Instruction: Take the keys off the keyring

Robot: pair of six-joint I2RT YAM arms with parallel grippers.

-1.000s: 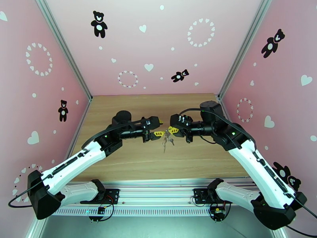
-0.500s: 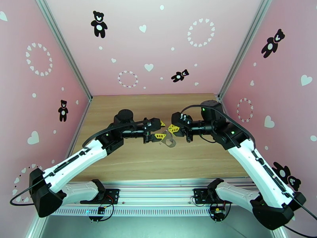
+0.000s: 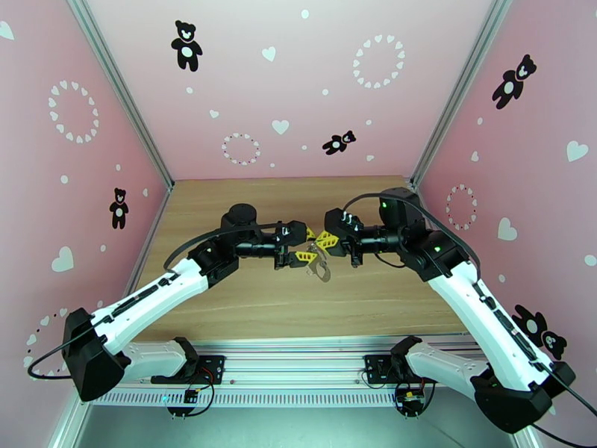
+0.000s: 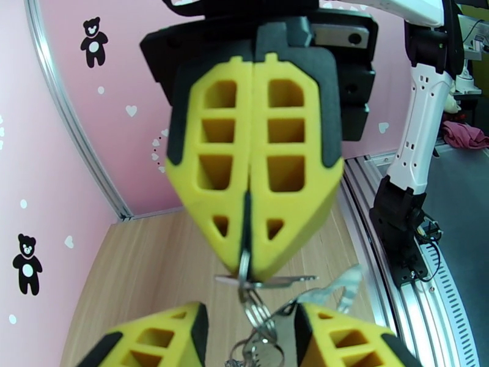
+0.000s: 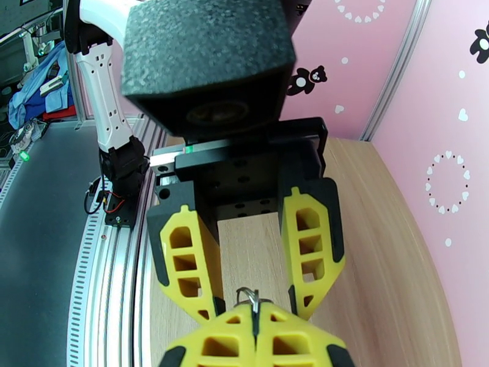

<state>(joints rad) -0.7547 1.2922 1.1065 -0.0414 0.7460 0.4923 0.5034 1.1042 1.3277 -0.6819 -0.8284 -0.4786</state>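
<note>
A light wooden table [image 3: 246, 308] is enclosed by pink walls [image 3: 298, 76] printed with black bears and white hearts, and two white-and-black arms [image 3: 149, 308] are seen meeting nose to nose above its middle. Two grippers are counted, each with two yellow fingers.

The right gripper [image 3: 323, 240] is pressed fully together, and one thin silvery wire loop of the keyring [image 4: 245, 268] is pinched in the seam at its tips. In the right wrist view the top of that loop is seen poking out past the joined tips. The left gripper [image 3: 307, 246] is held with its fingers [image 5: 183, 264] apart, one to each side of the right gripper's tips. In the left wrist view the hanging metal is framed between them. Whether either finger is touched by the metal cannot be told.

One keyring is counted. It is held up in the air above the table, between and just below the two grippers. From above it is seen as a small pinkish-grey oval loop hanging under the grippers, with a darker tangle at its top. In the left wrist view a flat silvery strip [image 4: 275, 279] is seen lying crosswise just under the pinched loop, and more wire coils and a curved shiny piece are bunched beneath it. The keys cannot be picked out of this tangle, so their number cannot be told
</note>
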